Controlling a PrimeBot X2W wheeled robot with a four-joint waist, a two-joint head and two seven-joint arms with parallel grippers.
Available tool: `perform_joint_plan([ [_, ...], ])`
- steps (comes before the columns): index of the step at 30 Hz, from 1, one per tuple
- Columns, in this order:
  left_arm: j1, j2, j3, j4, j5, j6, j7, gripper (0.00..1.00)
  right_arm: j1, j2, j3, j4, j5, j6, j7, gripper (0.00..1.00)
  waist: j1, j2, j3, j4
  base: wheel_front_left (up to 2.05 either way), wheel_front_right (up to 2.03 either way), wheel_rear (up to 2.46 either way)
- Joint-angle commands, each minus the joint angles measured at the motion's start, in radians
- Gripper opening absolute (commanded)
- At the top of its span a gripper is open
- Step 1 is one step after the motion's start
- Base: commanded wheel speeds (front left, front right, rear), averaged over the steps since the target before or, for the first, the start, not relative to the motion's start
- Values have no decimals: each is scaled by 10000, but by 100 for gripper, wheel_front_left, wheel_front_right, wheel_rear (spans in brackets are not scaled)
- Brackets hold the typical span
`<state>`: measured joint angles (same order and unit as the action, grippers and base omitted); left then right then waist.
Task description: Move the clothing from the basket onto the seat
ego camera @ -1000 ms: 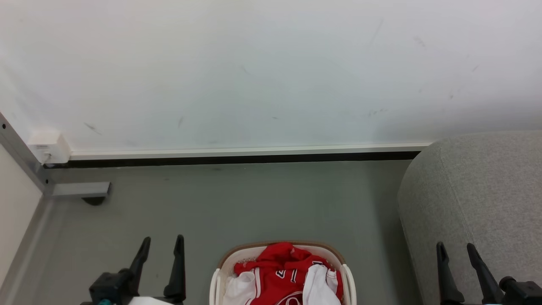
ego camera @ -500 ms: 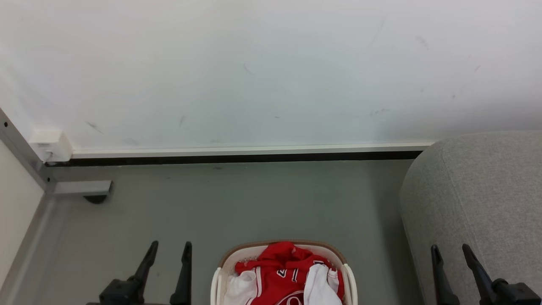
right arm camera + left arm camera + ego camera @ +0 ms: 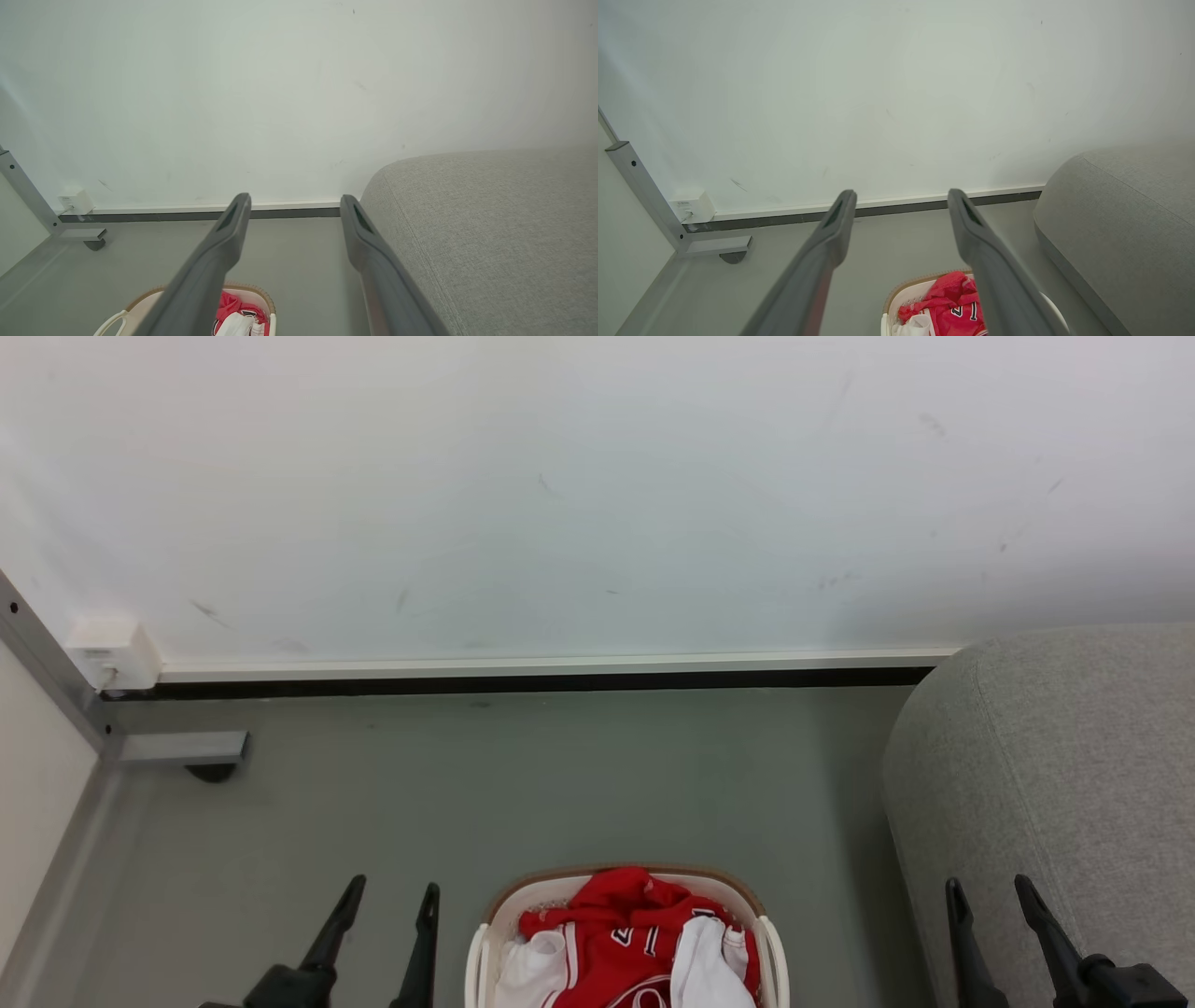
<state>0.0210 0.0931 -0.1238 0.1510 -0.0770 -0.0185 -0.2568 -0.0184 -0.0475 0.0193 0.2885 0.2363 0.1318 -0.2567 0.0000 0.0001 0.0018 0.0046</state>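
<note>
The left gripper [image 3: 394,885] has edged toward the basket [image 3: 560,876]; the right gripper [image 3: 986,881] hangs beside the seat [image 3: 1055,756]. Both jaws gape, empty. The clothing [image 3: 625,933] lies heaped in the basket, so a first pick looks near.

The head view looks forward and down from high up at the floor [image 3: 560,784], facing the far wall [image 3: 597,495]. Both wrist views look more levelly at that wall, along the left gripper [image 3: 901,205] and the right gripper [image 3: 294,207]. All three share the basket [image 3: 490,919] nearest and the seat [image 3: 1055,756] on the right.
</note>
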Motion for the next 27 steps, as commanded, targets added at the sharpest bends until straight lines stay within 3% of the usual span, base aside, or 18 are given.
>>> perform_joint_plan([
  [1, 75, -7, 42, 1, 225, -26, -80, 100, 21, -51, 20, 19, -184, -20, -86, 100, 0, -1, 7, -5, 0, 0, 0],
  [21, 40, -292, 417, 220, 172, -411, -82, 100, -132, -53, 116, 127, -228, -21, -94, 100, 0, -1, 157, -144, 0, 0, 0],
  [27, -521, -349, 363, 257, 25, -559, -82, 100, -596, -53, 91, -197, -180, -21, -93, 100, 0, -1, 930, -427, 0, 0, 0],
])
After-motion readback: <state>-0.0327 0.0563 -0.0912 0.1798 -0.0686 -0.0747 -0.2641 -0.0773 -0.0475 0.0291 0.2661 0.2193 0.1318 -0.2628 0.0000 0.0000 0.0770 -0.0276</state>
